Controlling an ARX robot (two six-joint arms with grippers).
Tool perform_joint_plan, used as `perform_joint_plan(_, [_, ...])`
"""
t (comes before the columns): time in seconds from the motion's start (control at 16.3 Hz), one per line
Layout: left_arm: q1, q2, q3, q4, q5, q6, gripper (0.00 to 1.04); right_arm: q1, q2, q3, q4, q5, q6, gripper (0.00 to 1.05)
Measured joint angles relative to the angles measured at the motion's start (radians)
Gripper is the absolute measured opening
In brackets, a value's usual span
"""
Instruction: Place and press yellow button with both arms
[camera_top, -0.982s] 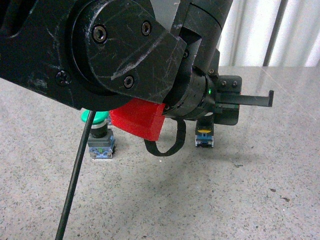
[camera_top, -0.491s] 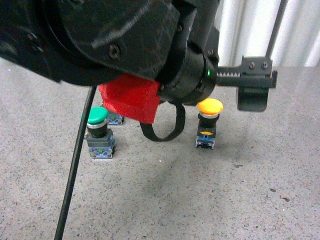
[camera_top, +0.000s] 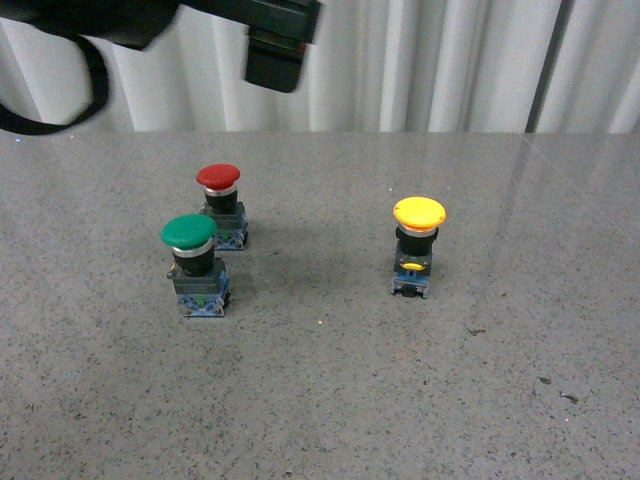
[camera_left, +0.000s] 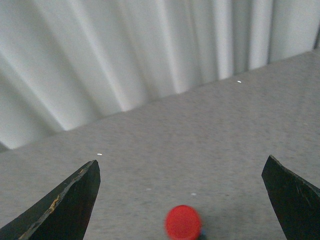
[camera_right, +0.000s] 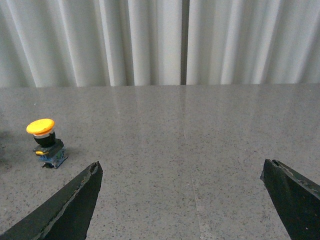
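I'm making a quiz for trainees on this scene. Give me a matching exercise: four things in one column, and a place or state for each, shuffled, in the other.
Things:
1. yellow button
2. green button
3. red button
4. left gripper

Place or state:
a. open
b. just behind another button
c. alone on the right
d. front of the left pair

Pairs: 1-c, 2-d, 3-b, 4-a

text: I read none | yellow button (camera_top: 417, 248): small yellow mark on its black body, too small for me to make out | brands, numbers: none legible
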Motion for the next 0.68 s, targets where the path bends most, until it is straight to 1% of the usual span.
perform_joint_plan(0.12, [0.076,-0.177,-0.083,-0.008,0.009,0.083,0.98,0.0,0.0,0.0,0.0,0.0,0.0,0.98])
perform_joint_plan(0.18, [0.109,-0.286,-0.139,0.022,-0.01,0.051,0.9,0.0,0.0,0.0,0.0,0.0,0.0,0.98])
perform_joint_plan(0.25, [0.156,-0.435,-0.241,0.034,0.014,-0.045,0.77,0.0,0.0,0.0,0.0,0.0,0.0,0.98])
perform_joint_plan(0.37, [0.212,-0.582,-0.412,0.094,0.061,-0.148,0.54,0.0,0.0,0.0,0.001,0.0,0.0,0.98])
perform_joint_plan(0.55, [0.267,-0.644,-0.6,0.125,0.124,-0.179,0.22,0.0,0.0,0.0,0.0,0.0,0.0,0.98])
perform_joint_plan(0.68, [0.294,-0.721,-0.657,0.156,0.153,-0.19,0.01,0.0,0.0,0.0,0.0,0.0,0.0,0.98])
